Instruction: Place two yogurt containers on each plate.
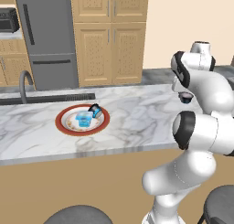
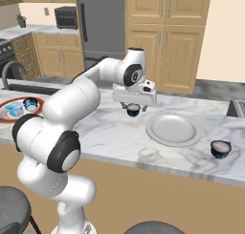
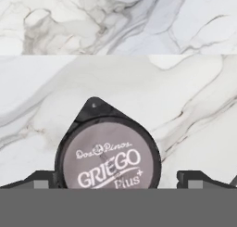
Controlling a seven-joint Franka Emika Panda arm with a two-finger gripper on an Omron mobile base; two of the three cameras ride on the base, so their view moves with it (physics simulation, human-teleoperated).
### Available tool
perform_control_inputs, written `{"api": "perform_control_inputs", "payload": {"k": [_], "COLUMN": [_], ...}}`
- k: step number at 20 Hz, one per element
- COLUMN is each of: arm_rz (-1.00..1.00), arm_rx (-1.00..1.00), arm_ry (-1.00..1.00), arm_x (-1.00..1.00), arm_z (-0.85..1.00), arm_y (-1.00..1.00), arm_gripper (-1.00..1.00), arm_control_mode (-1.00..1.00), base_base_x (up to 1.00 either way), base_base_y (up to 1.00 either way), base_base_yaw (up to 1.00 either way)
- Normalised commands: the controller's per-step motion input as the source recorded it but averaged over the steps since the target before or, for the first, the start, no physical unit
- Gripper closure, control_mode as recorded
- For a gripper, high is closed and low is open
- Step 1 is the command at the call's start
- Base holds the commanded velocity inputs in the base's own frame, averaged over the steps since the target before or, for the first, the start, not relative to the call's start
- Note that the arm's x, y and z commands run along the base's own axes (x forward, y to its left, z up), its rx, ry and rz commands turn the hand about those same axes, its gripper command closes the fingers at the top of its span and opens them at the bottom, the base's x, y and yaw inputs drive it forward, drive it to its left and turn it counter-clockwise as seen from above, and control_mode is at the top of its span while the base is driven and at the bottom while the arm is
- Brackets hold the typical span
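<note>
your yogurt cup point(image 3: 107, 157) stands upright, lid facing up, on the counter point(image 3: 185, 82); your hand point(image 2: 133, 105) points straight down over it, fingers spread wide.

Marble counter point(image 1: 137, 122), white with grey veining, tan front below. Light wood cabinets point(image 1: 109, 35) along back wall, panelled doors with slim metal handles. Grey steel fridge point(image 1: 45, 35) left of cabinets, dark vertical handle. Black microwave point(image 2: 66, 17) on far counter beside fridge; small potted plant point(image 2: 21, 21) near it. Curved grey faucet point(image 1: 25, 83) over sink at counter's left end. Cream wall point(image 1: 192, 26) to right. Round grey stools point(image 1: 77, 215) in foreground. Even, soft lighting.
</note>
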Motion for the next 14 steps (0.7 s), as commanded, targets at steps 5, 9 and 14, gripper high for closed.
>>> {"api": "perform_control_inputs", "payload": {"k": [5, 9, 14], "arm_rz": [0.00, 0.00, 0.00], "arm_rx": [0.00, 0.00, 0.00], "arm_ry": [0.00, 0.00, 0.00], "arm_x": [0.00, 0.00, 0.00], "arm_z": [-0.23, -0.10, -0.03], "arm_y": [0.00, 0.00, 0.00], "arm_gripper": [-1.00, -1.00, -1.00], "arm_control_mode": [-1.00, -1.00, -1.00], "base_base_x": [0.00, 0.00, 0.00], "base_base_y": [0.00, 0.00, 0.00], "base_base_yaw": [0.00, 0.00, 0.00]}}
